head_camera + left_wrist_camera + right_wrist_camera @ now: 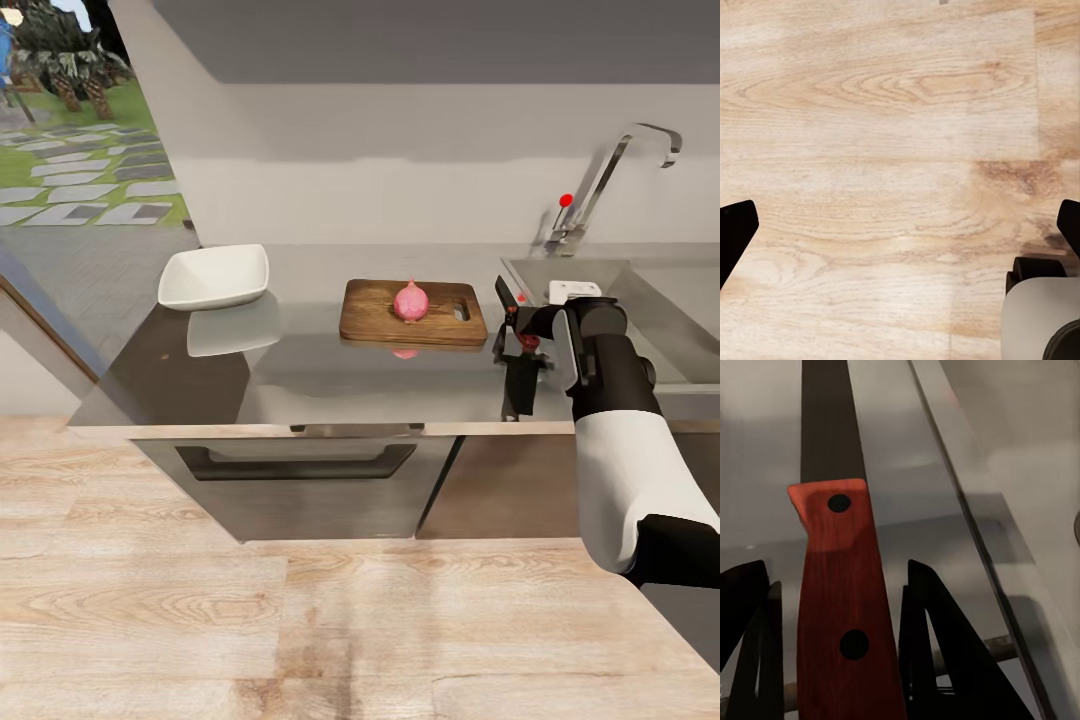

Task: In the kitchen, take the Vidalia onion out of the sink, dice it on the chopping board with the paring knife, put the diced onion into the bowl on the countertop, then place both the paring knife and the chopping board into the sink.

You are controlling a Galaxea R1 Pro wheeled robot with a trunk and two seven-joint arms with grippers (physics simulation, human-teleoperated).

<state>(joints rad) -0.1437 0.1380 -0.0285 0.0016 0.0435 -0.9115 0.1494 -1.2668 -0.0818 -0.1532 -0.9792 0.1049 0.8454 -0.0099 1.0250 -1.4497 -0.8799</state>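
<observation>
1. Brushed grey steel: the countertop (300, 380) spans the head view. The chopping board (412, 313) lies at centre, handle slot toward 3 o'clock, with the Vidalia onion (411, 301) whole and upright on it. The bowl (214, 276) sits well apart at 9 o'clock of the board. The sink (650, 300) is at 3 o'clock, its tap (610, 180) behind. The right gripper (518, 325) hangs just beside the board's 3 o'clock end, between board and sink, with red showing at its fingers.

2. Pale wood-grain floor (885, 150), left wrist view. The left gripper (900, 229) points down at it, fingers spread wide, nothing between them.

3. Red handle with two dark rivets, right wrist view: the paring knife (844, 607) stands between the dark fingers (934, 652), which sit close along both sides. Whether they actually clamp it I cannot tell.

4. Risks, as judgement: the round onion may roll off the board under an off-centre cut, and a loosely held handle could twist or slip.

5. Brands, labels, writing: none legible.
</observation>
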